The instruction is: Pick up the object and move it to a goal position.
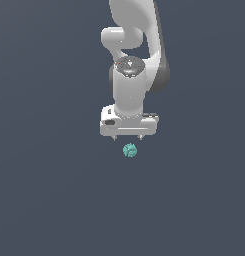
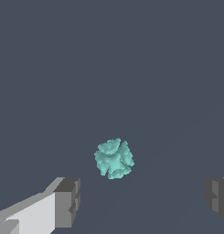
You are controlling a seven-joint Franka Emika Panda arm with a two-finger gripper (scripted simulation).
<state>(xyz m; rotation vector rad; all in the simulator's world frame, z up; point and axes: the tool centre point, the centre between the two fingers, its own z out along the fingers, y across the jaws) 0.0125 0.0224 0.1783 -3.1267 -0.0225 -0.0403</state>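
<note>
The object is a small teal-green bumpy ball [image 1: 130, 150] lying on the dark grey floor just in front of the white arm's hand. In the wrist view the ball [image 2: 114, 158] lies ahead of the gap between the two fingers, apart from both. My gripper [image 1: 127, 137] is open and empty, its fingertips [image 2: 67, 201] spread much wider than the ball. The gripper hangs above and slightly behind the ball, pointing down.
The white arm [image 1: 134, 55] rises behind the gripper. The flat dark grey floor [image 1: 49, 190] extends all around; no other objects show.
</note>
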